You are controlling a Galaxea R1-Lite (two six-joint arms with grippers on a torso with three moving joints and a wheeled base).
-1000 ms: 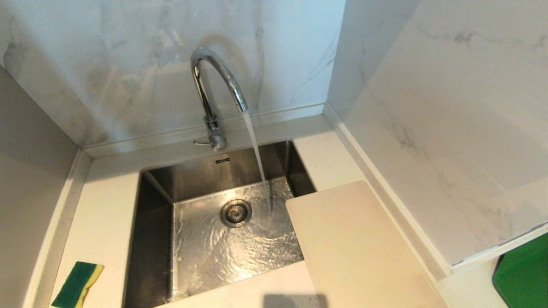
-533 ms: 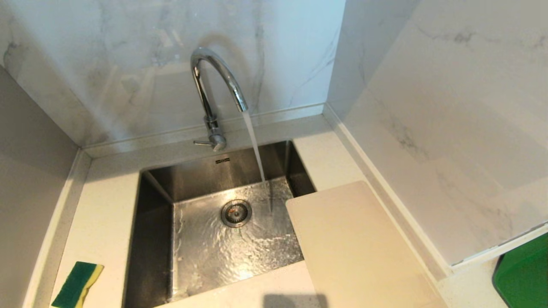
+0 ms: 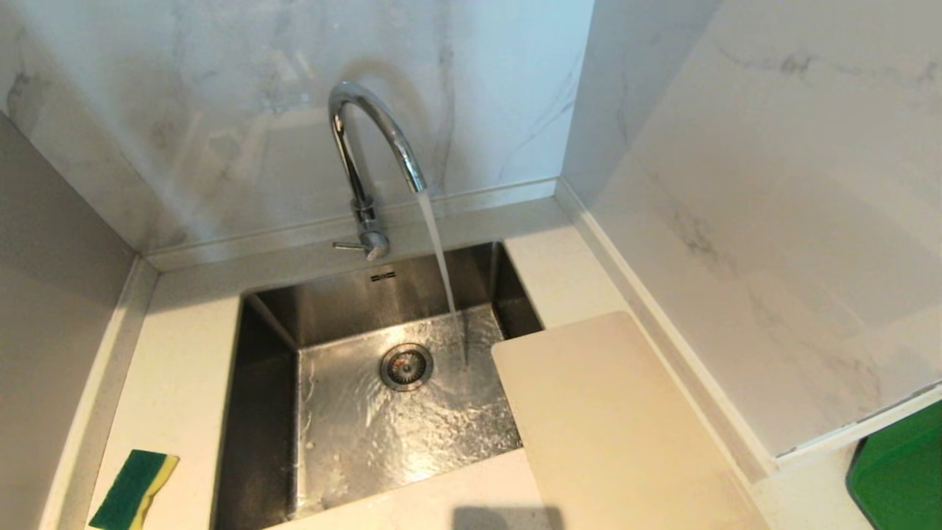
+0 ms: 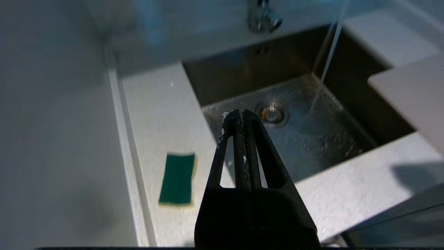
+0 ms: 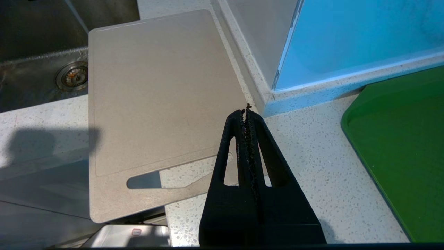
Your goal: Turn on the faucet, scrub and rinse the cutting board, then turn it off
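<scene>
The chrome gooseneck faucet (image 3: 368, 154) stands behind the sink and water streams from its spout into the basin (image 3: 397, 412). The cream cutting board (image 3: 611, 427) lies flat on the counter right of the sink, one corner overhanging the basin; its handle slot (image 5: 156, 178) shows in the right wrist view. My left gripper (image 4: 241, 113) is shut and empty, hovering above the sink's front left edge. My right gripper (image 5: 246, 113) is shut and empty, above the counter by the cutting board's (image 5: 156, 93) near right side. Neither gripper shows in the head view.
A green-and-yellow sponge (image 3: 132, 489) lies on the counter left of the sink, also seen as a green sponge (image 4: 177, 178) in the left wrist view. A green tray (image 3: 901, 471) sits at the far right. Marble walls (image 3: 773, 184) close in the back and right.
Nothing has shifted in the head view; water keeps running into the sink.
</scene>
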